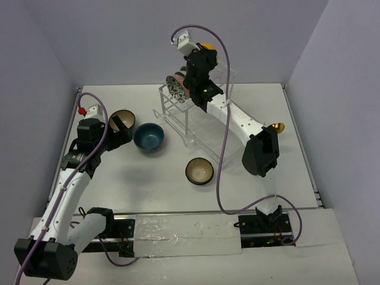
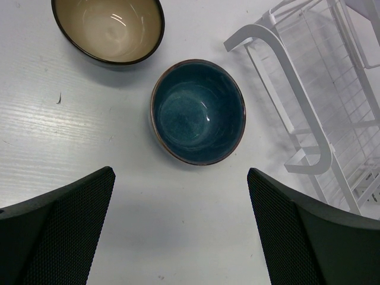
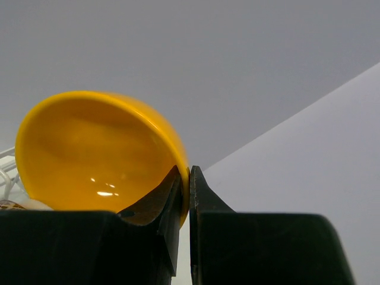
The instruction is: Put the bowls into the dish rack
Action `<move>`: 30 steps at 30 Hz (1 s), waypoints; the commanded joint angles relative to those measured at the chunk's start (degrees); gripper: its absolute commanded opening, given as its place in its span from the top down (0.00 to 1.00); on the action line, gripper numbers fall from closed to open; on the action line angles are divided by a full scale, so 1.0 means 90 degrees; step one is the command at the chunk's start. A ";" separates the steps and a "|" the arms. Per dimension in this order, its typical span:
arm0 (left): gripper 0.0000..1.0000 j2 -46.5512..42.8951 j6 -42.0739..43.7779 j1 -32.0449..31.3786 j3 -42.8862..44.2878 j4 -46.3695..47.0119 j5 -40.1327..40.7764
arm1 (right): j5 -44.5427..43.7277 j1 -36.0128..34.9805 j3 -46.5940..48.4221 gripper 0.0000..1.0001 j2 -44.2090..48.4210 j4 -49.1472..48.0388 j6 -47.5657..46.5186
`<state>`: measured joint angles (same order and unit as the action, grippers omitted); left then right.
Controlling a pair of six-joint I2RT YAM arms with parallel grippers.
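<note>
Yellow bowl [image 3: 98, 160], rim pinched in right gripper [image 3: 189, 178] jaws, raised over dish rack [image 1: 178, 116] near tabletop's far edge; patterned bowls [image 1: 176, 86] in upper shelf. Left gripper [image 2: 181, 178] jaws spread, dark blue bowl [image 2: 198, 111] just ahead.

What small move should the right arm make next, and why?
Probably lower the yellow bowl toward the dish rack: the right gripper pinches its rim above the rack, beside the patterned bowls already standing there.
</note>
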<state>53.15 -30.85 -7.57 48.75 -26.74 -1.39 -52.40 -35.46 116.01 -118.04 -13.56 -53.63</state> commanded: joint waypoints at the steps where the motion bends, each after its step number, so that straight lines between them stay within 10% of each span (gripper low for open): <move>1: 0.01 -0.0007 0.0088 0.0060 -0.0036 0.0315 -0.0178 | 0.0119 0.0024 -0.0047 1.00 0.0078 -0.0085 0.0226; 19: 0.01 -0.0026 0.0078 0.0148 -0.0055 0.0335 -0.0324 | -0.0154 -0.0200 -0.0634 1.00 0.0234 0.0159 0.0480; 30: 0.01 -0.0046 0.0088 0.0177 -0.0056 0.0335 -0.0344 | -0.0105 -0.0347 -0.0731 0.80 0.0371 0.0471 0.0587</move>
<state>53.17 -30.85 -6.33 48.42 -25.93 -3.42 -53.74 -37.32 110.13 -117.69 -10.11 -49.95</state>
